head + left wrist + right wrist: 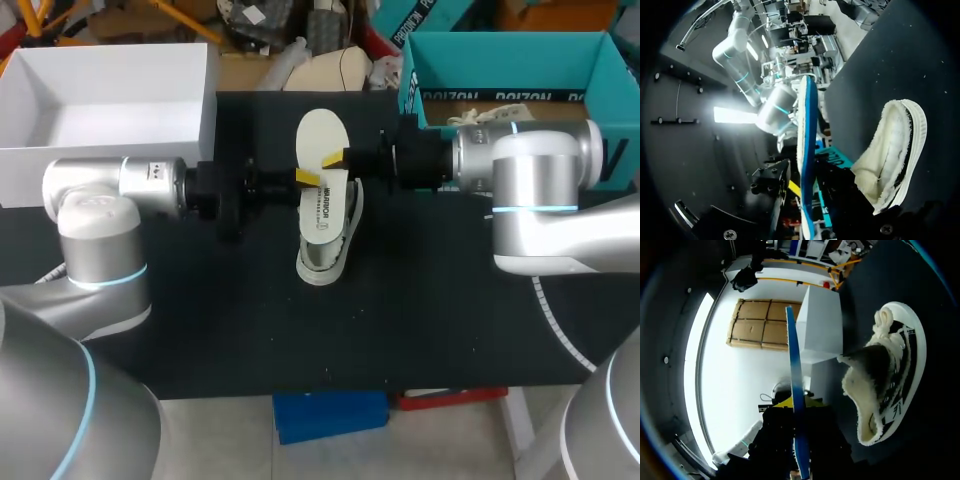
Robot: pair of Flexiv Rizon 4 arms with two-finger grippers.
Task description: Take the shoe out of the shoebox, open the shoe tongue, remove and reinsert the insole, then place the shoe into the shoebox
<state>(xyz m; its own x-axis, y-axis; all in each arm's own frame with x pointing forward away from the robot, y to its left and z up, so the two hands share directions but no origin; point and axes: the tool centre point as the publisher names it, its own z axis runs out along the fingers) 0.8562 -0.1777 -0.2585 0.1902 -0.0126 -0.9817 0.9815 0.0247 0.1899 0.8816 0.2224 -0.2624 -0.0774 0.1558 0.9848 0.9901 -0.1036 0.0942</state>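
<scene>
The insole (320, 140), white on top and blue beneath, hangs in the air over the shoe (322, 268), which rests on the black table. My right gripper (333, 158) is shut on the insole's right edge. My left gripper (307, 177) straddles its left edge, fingers close on both sides with a small gap showing. From the left wrist the insole (805, 125) runs edge-on between my left gripper (802, 175), with the fleece-lined shoe (890, 150) beside it. Seen from the right wrist, the insole (794, 365) stands in my right gripper (799, 410), next to the shoe (885, 385).
A teal shoebox (500, 60) stands open at the back right, behind my right arm. A white box (100, 110) sits at the back left, also seen as the white box (820, 325) ahead of the right gripper. Both arms meet over the table's middle.
</scene>
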